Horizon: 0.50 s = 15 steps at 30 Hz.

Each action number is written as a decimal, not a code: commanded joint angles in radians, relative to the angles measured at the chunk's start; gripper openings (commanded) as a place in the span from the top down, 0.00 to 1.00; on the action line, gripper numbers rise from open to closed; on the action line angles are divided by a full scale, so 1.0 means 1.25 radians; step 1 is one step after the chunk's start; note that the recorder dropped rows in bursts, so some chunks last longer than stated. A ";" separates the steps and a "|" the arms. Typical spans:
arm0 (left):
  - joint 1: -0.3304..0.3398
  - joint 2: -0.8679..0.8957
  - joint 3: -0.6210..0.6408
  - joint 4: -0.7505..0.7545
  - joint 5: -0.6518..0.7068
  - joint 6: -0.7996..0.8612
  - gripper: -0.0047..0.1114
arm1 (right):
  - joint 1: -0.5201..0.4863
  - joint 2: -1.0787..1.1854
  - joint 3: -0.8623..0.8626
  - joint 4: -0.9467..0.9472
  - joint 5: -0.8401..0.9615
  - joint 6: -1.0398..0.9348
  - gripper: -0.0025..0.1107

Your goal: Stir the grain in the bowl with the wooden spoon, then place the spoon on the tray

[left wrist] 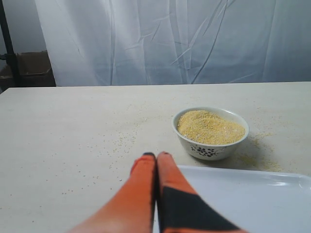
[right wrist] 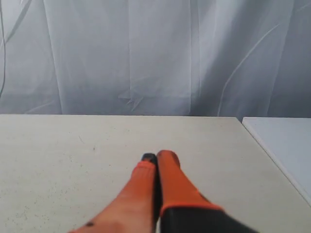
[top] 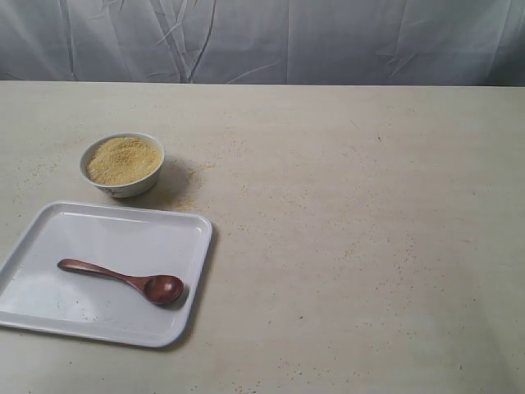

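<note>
A small white bowl (top: pixel 123 166) (left wrist: pixel 210 133) holds a mound of yellowish grain (top: pixel 123 159) (left wrist: pixel 210 126) at the left of the table. In front of it lies the white tray (top: pixel 49 308) (left wrist: pixel 252 199), and the dark reddish-brown wooden spoon (top: pixel 123 281) rests on it, head toward the right. Neither arm shows in the exterior view. My left gripper (left wrist: pixel 156 156) is shut and empty, its orange fingers pressed together over the tray's corner, short of the bowl. My right gripper (right wrist: pixel 156 157) is shut and empty above bare tabletop.
Loose grains are scattered on the beige table around the bowl (top: pixel 193 185). A white cloth backdrop (top: pixel 262 41) hangs behind the table. In the right wrist view a second white surface (right wrist: pixel 286 141) adjoins the table edge.
</note>
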 commanded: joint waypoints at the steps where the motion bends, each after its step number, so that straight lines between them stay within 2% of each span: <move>1: -0.010 -0.004 0.002 0.000 -0.010 0.000 0.96 | 0.000 -0.004 0.063 -0.003 -0.044 -0.035 0.98; 9: -0.010 -0.004 0.002 0.000 -0.010 0.000 0.96 | 0.000 -0.004 0.272 -0.003 -0.117 -0.035 0.98; 15: -0.010 -0.004 0.002 0.000 -0.010 0.000 0.96 | 0.000 -0.004 0.287 0.029 -0.220 -0.035 0.98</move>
